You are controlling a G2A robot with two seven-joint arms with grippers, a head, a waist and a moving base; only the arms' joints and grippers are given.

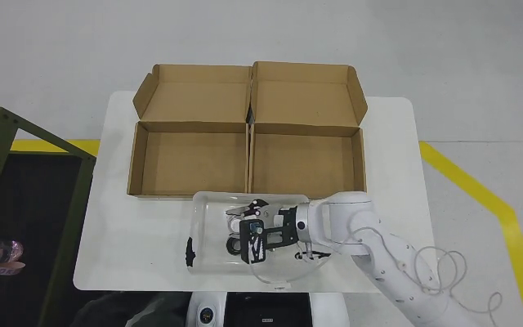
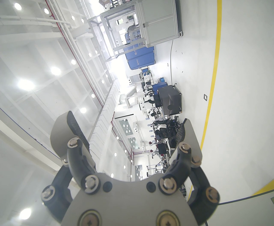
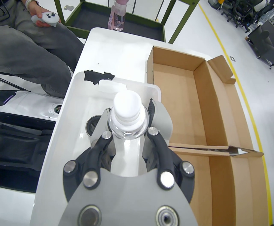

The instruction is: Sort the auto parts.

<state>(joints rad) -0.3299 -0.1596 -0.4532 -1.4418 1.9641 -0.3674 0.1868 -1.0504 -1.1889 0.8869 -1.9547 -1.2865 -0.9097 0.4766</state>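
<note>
The white ribbed part (image 3: 127, 107) with the shiny collar sits in your right pincer (image 3: 128, 115), pinched from both sides at the collar, with the white end sticking out past the fingertips. From the top, that pincer (image 1: 255, 237) is over the middle of the bin (image 1: 196, 229), with the arm coming in from the worktop's right side. The part is clear of the bin floor.

There's more stuff loose in the bin. A dark ring (image 1: 235, 244) lies just beside the pincer on its left, and you can also see that ring (image 3: 93, 126) from the wrist, half hidden behind a finger. A small silver and black piece (image 1: 245, 211) lies nearer the bin's far wall. The bin rim (image 3: 62, 119) has a scrap of black tape (image 3: 94, 76) stuck on its left end.

The bin sits along the front edge of the worktop (image 1: 122, 245), about the middle. Behind it, toward the far edge, are the left box (image 1: 188, 163) and the right box (image 1: 306, 163), side by side with their walls touching and their lids flipped open to the back. Both show bare cardboard floors.

Your left pincer (image 2: 128, 124) is spread wide with nothing between its fingers, and it points up into the room, away from the worktop.

Off the worktop's left edge a pink bottle (image 3: 117, 15) stands on a green cart.
</note>
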